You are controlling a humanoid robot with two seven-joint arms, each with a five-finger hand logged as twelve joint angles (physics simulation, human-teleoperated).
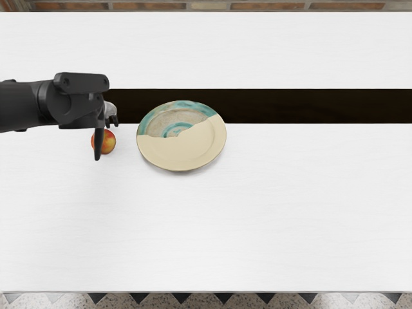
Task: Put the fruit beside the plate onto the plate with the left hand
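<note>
My left hand (93,116) hangs right over the fruit (107,142), which sits on the tabletop (257,219) just left of the plate (193,151), not touching it. Whether my hand has closed on it I cannot tell. I judge this the grasp step; next I need a sure hold, a lift, and a short carry right over the rim.

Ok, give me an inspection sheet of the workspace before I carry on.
Surface: white table, plain.
Job's things: fruit on the table, left of the plate and apart from it; nothing lies on the plate.
Clutter: nothing seen.
Hands: left hand over the fruit, partly hiding it; whether it grips cannot be told. Right hand not in view.
Cables: nothing seen.
Surroundings: dark gap behind the plate, brick wall along the top, tiled floor at the bottom.
</note>
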